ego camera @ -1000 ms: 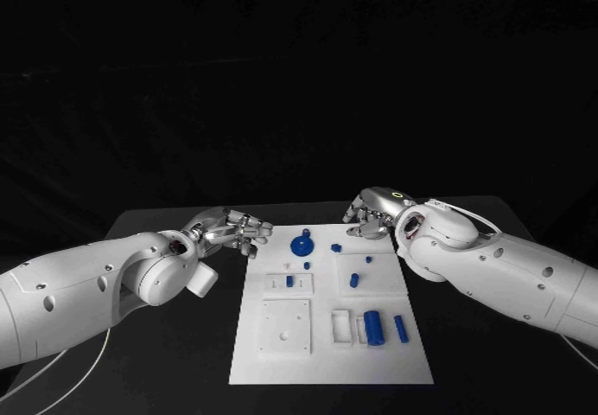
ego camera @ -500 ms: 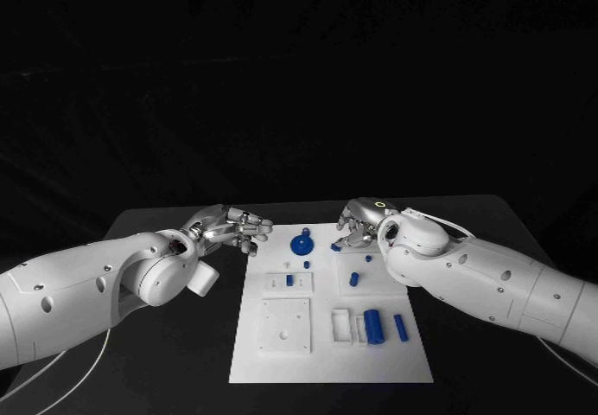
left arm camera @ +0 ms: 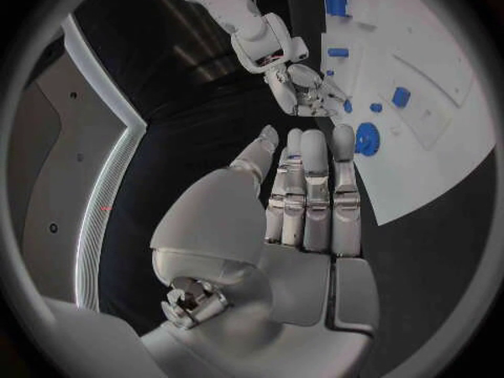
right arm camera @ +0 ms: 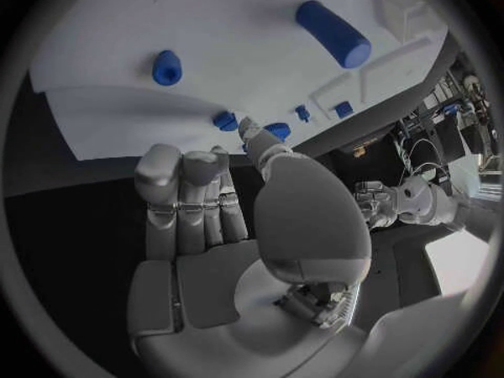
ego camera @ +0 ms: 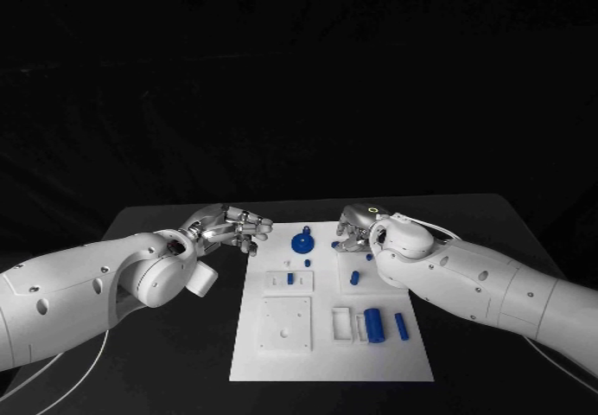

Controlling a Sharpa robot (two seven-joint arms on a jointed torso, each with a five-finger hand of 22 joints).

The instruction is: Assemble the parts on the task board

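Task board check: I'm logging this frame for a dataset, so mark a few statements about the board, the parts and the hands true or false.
1. The task board lies between the two arms. True.
2. The left hand holds a blue part. False: it hovers off the board's left edge, holding nothing.
3. The large blue cylinder lies on the board's near half. True.
4. The right hand rests on the bare table, far from the board. False: it is over the board's far right corner, by a small blue part.
5. The round blue part sits near the board's far edge. True.
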